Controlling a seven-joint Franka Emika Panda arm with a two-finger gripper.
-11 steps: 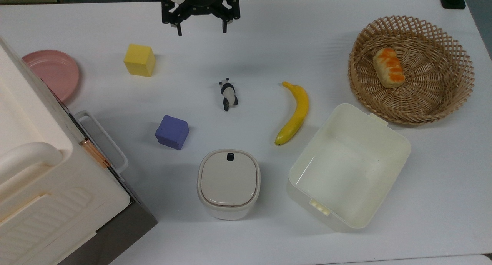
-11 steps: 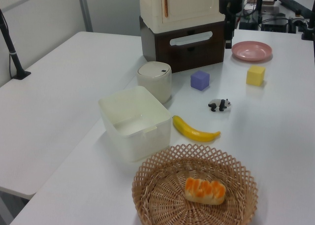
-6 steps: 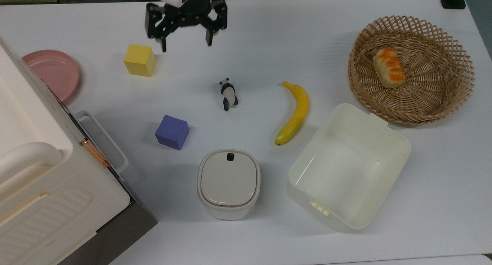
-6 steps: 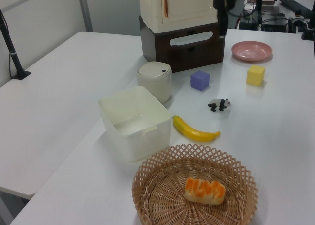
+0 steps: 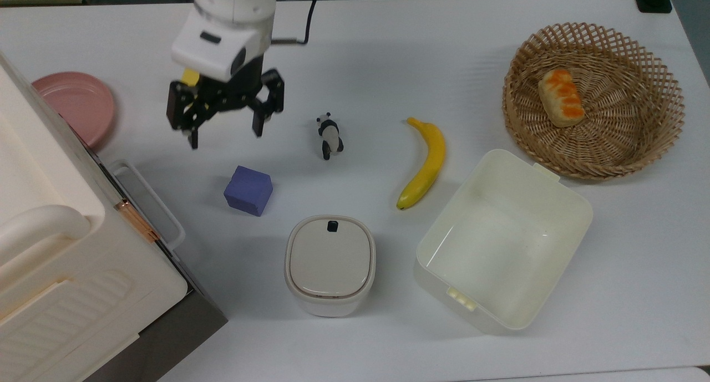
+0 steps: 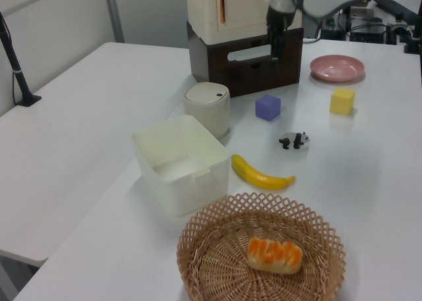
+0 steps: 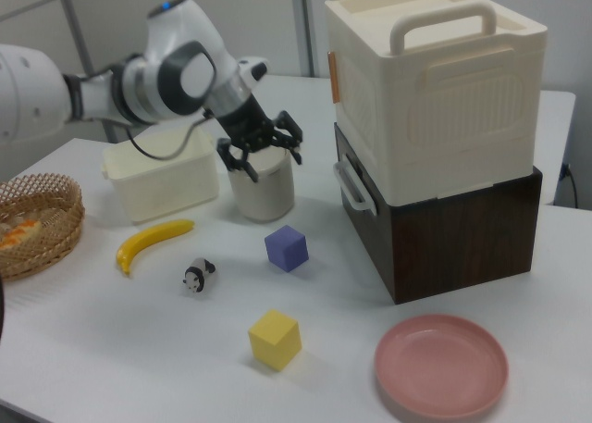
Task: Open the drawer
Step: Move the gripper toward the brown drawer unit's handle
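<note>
The drawer point(image 6: 253, 62) is the dark brown base under the cream cabinet, and its front panel looks flush and closed. Its white loop handle point(image 5: 148, 202) juts out at the top view's left and shows on the front too point(image 7: 351, 188). My gripper point(image 5: 225, 138) hangs open above the table with nothing between its fingers. It is to the right of the handle in the top view, beyond the purple cube point(image 5: 248, 190). In the left view the gripper point(image 6: 275, 49) lines up in front of the drawer panel. The right view has the gripper point(image 7: 262, 160) left of the handle.
The cream cabinet point(image 7: 435, 80) sits on the drawer unit. Around it are a pink plate point(image 5: 75, 105), a yellow cube point(image 7: 275, 340), a toy panda point(image 5: 329, 136), a banana point(image 5: 426, 163), a lidded pot point(image 5: 330, 264), a cream tub point(image 5: 488, 249) and a wicker basket point(image 5: 660, 143) with bread.
My gripper has come away from the table's far edge, moving down and left in the top view toward the drawer side, staying open. Nothing else moved.
</note>
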